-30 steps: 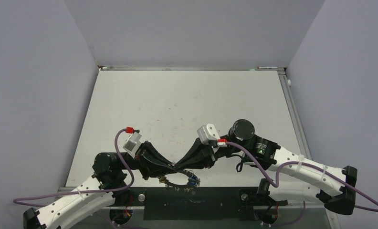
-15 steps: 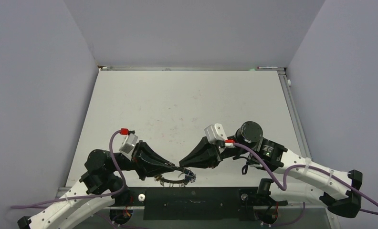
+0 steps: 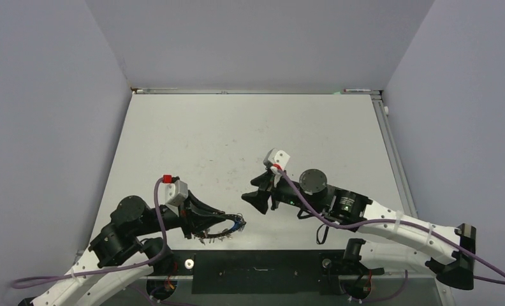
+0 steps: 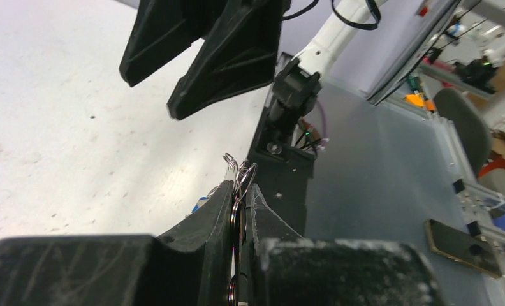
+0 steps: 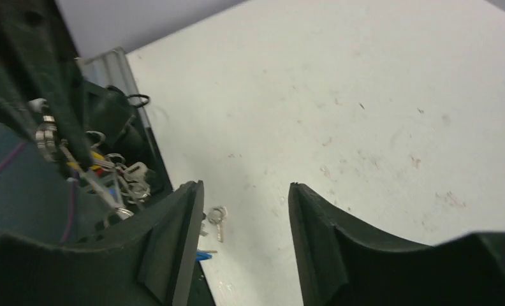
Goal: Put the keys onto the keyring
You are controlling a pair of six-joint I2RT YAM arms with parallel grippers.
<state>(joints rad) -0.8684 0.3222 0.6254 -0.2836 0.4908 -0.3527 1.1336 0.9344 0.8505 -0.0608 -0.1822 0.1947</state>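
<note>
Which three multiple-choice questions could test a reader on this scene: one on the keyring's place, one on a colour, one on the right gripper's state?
1. The keyring is: A) at the near edge of the table, in the left gripper; B) at the far edge; C) at the middle.
2. The keys on the keyring are mostly: A) red; B) silver; C) green.
3. The right gripper is: A) shut on a key; B) shut, empty; C) open, empty.
Answers: 1 A, that gripper pinches it; 2 B, bare metal; 3 C, its jaws stand apart, holding nothing.
</note>
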